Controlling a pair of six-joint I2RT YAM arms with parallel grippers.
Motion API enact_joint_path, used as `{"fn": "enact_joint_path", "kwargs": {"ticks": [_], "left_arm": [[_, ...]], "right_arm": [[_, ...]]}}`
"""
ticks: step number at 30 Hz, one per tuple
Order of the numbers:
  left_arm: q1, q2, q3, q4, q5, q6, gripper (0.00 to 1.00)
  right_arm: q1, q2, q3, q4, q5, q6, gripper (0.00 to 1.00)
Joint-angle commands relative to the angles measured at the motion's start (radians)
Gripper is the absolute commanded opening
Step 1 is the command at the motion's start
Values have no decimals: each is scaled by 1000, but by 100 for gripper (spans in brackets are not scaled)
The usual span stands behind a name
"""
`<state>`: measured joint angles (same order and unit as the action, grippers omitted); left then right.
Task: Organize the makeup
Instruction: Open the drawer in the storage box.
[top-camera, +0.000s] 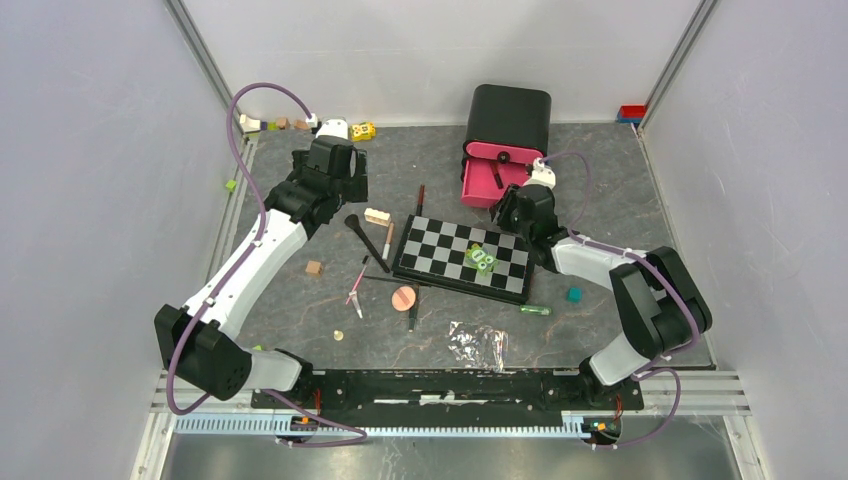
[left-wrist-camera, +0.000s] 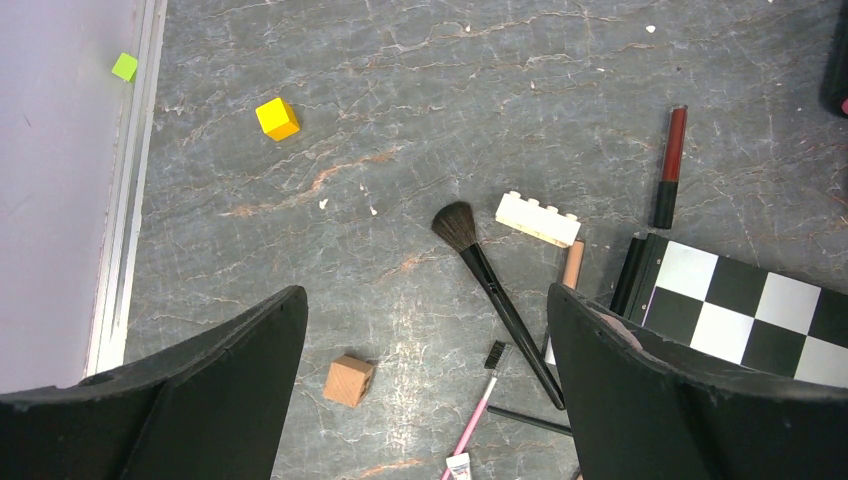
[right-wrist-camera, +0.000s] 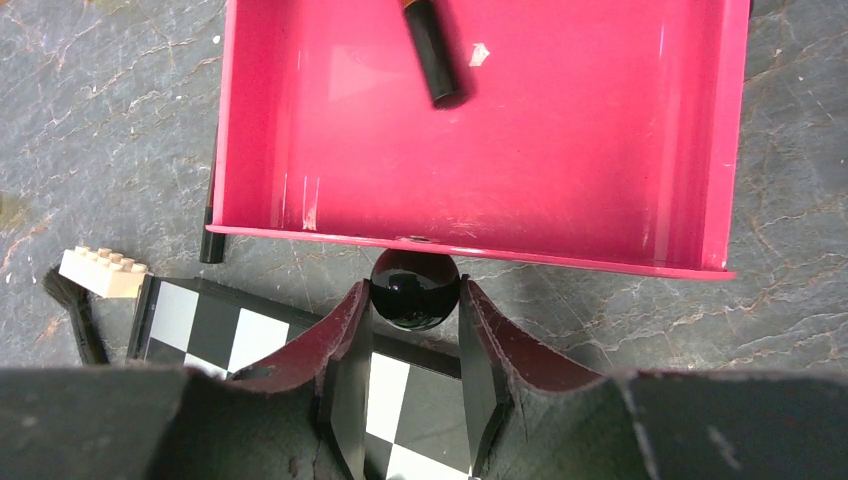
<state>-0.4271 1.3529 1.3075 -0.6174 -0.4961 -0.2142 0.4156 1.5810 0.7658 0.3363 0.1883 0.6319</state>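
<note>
My right gripper (right-wrist-camera: 414, 305) pinches the black knob (right-wrist-camera: 414, 288) of the pink drawer (right-wrist-camera: 560, 150). I'd pull straight, keeping it centred (left gripper (left-wrist-camera: 425, 300) hangs spread above the makeup brush (left-wrist-camera: 497, 292)).

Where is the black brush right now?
In the top view the brush lies left of centre, its bristles just left of the cream brick and its handle slanting toward the board's near-left corner.
</note>
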Motion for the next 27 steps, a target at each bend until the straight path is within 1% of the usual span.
{"fn": "enact_joint_path", "kwargs": {"ticks": [1, 9, 16, 21, 27], "left_arm": [[0, -27, -3, 41, -24, 38, 95], [1, -20, -2, 41, -22, 38, 95], [1, -21, -2, 41, -21, 38, 95], [0, -23, -3, 41, -24, 39, 96], [1, -18, -2, 41, -24, 41, 96]], "right_arm": [[-1, -8, 10, 21, 29, 23, 32], [0, 11, 53, 26, 7, 40, 33], [9, 14, 43, 33, -5, 56, 41], [18, 13, 57, 18, -11, 57, 48], [19, -28, 59, -45, 33, 32, 64]]}}
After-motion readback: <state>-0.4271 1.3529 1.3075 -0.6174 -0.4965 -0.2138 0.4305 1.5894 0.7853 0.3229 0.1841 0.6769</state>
